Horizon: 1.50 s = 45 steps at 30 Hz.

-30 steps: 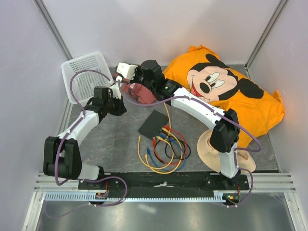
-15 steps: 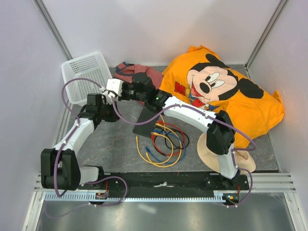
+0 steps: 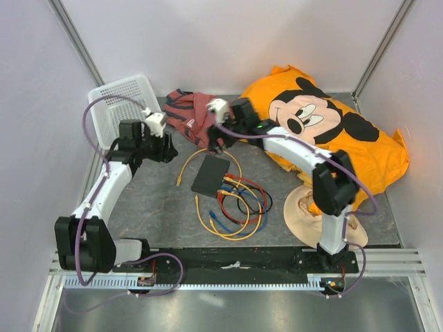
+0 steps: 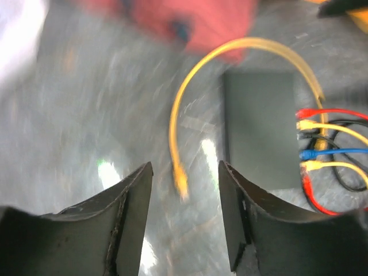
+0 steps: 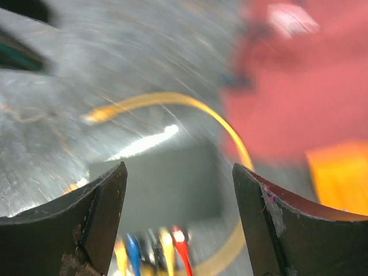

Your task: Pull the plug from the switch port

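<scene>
The left arm stretches from its base up the left side of the grey mottled table point(image 3: 149, 207), forearm angled inward. The left pincer point(image 3: 166, 149) hangs open, its dark curved fingers point(image 4: 129, 218) standing apart with nothing between them. The right arm rises from its base, bends at the elbow and sweeps left across the table. The right pincer point(image 3: 213, 140) is open too, its fingers point(image 5: 103, 213) spread wide and gripping nothing. Near the table's middle, between and below the two pincers, the flat matte-black rectangular switch point(image 3: 210, 174) lies flat. Thin red, yellow, blue and black cables point(image 3: 242, 204) sit plugged along one of its edges and coil in glossy loops on the table. A yellow cable point(image 3: 197, 153) arcs around the far end of the switch, and its plug point(image 3: 178, 182) lies loose on the table just left of the switch, apart from it and from both pincers. Both wrist views are blurred. A white perforated plastic basket point(image 3: 121, 104) stands at the far left corner. Beside it lies a crumpled red cloth point(image 3: 190, 114), then a soft orange cushion printed with a cartoon mouse point(image 3: 332, 131).
</scene>
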Motion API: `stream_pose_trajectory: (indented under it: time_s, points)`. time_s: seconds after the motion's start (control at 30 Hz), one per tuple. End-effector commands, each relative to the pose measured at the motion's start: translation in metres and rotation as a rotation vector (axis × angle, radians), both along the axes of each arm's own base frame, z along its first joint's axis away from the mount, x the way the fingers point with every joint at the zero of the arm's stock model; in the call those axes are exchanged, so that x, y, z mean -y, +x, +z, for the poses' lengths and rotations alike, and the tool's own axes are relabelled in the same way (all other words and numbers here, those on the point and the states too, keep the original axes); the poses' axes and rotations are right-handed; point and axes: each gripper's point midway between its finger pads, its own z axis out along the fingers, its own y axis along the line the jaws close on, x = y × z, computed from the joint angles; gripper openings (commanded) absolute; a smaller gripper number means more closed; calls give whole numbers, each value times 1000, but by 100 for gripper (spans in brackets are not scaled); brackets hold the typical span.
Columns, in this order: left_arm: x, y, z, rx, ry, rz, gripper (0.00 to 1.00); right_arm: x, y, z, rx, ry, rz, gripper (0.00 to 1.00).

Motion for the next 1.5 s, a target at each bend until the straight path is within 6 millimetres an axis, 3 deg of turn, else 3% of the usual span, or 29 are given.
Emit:
stream_pose_trajectory:
  time_s: [0.0,0.07,0.13,0.17,0.2,0.23,0.27,0.3,0.33,0.37,0.4,0.47,0.6,0.73,0.97,1.13,1.27,1.37,1.4,1.47]
  points:
    - [70,21,39,252,187,-494,59,66,-1,42,-98,116,-221,82]
    - [94,36,34,316,331,-666,61,90,0,56,-72,117,-275,83]
    - [122,27,16,274,413,-830,61,120,12,64,-54,110,-354,83]
    - [135,38,32,337,452,-893,62,131,17,66,-57,112,-391,83]
    - [146,37,4,248,465,-944,66,160,31,60,-59,90,-500,82]
    - [152,39,-2,220,464,-962,66,172,31,59,-105,120,-575,81]
    - [163,49,8,240,470,-993,66,184,31,52,-140,134,-613,81]
    - [172,49,-16,178,460,-1042,66,208,31,33,-200,134,-676,81]
    - [175,47,-26,137,465,-1065,66,214,27,34,-237,177,-700,81]
    - [182,55,-21,167,486,-1090,66,224,25,30,-251,188,-722,81]
    - [188,55,-37,144,500,-1117,66,241,23,21,-270,190,-762,81]
    - [198,60,-38,171,512,-1150,66,254,17,28,-256,205,-775,82]
    - [208,46,-58,162,592,-1294,65,288,10,23,-266,217,-855,82]
    - [216,41,-72,155,601,-1347,65,298,6,18,-289,252,-889,82]
    - [246,52,-89,170,622,-1378,62,305,2,10,-316,266,-905,83]
    - [242,49,-110,144,678,-1443,60,309,8,8,-325,266,-914,83]
    - [238,53,-115,155,728,-1484,59,312,15,8,-323,268,-922,83]
    - [243,54,-123,157,725,-1499,49,314,17,7,-329,271,-930,83]
    - [245,55,-125,154,734,-1500,40,314,17,7,-328,272,-930,84]
    - [250,57,-127,155,729,-1494,32,314,17,6,-330,270,-930,84]
